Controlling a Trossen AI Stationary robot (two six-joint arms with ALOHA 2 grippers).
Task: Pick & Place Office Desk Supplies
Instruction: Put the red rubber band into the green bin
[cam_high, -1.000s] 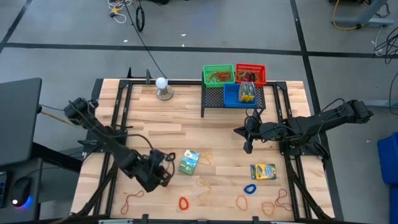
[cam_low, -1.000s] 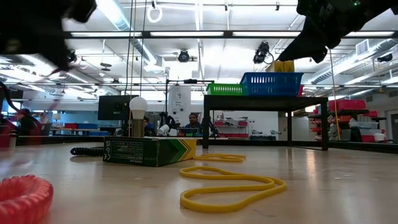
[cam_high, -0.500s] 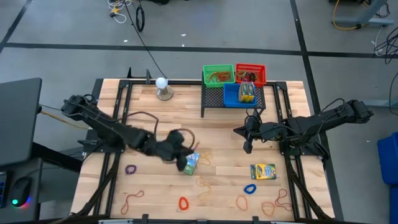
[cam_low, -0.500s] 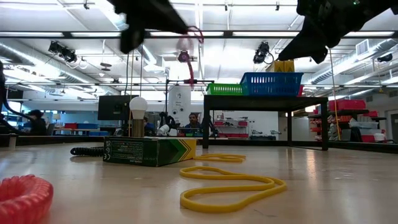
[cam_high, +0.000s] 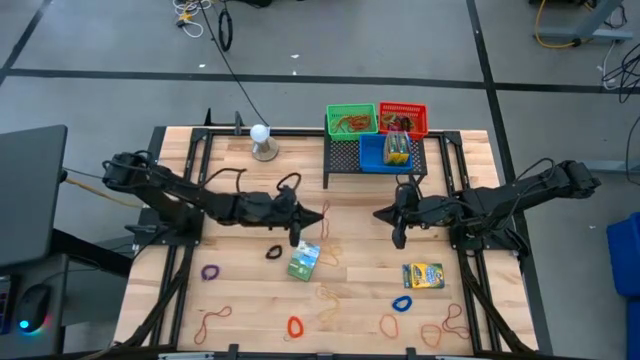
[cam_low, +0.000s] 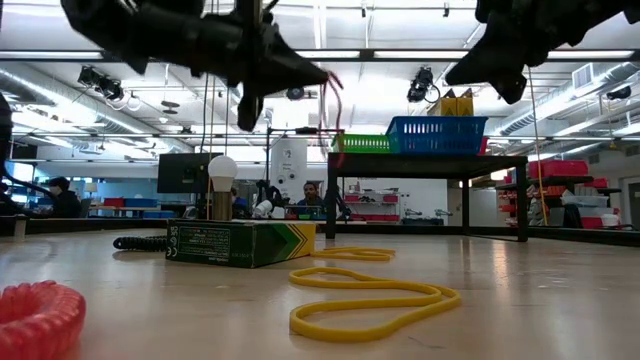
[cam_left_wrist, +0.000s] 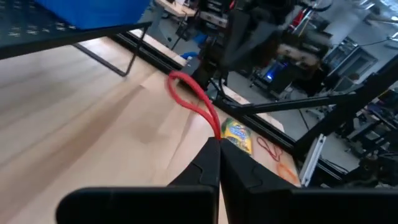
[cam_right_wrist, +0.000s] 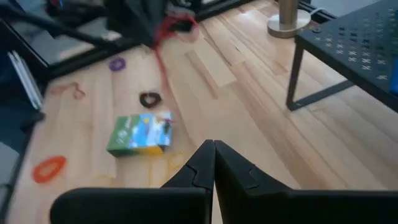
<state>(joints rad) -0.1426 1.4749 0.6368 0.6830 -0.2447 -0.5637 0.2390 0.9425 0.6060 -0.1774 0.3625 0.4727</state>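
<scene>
My left gripper (cam_high: 306, 221) hovers over the table's middle, shut on a red rubber band (cam_left_wrist: 189, 99) that also shows in the low view (cam_low: 336, 98). Just beyond it toward the near edge, a green crayon box (cam_high: 304, 260) lies flat beside a black loop (cam_high: 274, 251). A yellow-green crayon box (cam_high: 423, 275), a blue loop (cam_high: 402, 303), a purple loop (cam_high: 210, 271) and several thin rubber bands (cam_high: 330, 297) lie on the wood. My right gripper (cam_high: 398, 236) hangs shut above the table's right half, holding nothing. My left gripper pinches the red rubber band's loop (cam_left_wrist: 217, 132) partway along between its two fingertips. The fingers lie about level, pointing toward the table's right. The loop sticks out ahead of the fingertips (cam_low: 322, 76), droops a little, and is clear of the table.
A black mesh rack (cam_high: 345, 160) stands at the far edge with a green basket (cam_high: 351, 121), a red basket (cam_high: 403, 119) and a blue basket (cam_high: 385, 152). A white ball on a round stand (cam_high: 262, 140) is at the far left. Orange loops (cam_high: 294, 326) lie along the near edge.
My left gripper has swung from the near left of the table toward the right and far side, above the green crayon box, turning to level, with the red rubber band carried clear of the table. The purple and black loops it had covered now show.
</scene>
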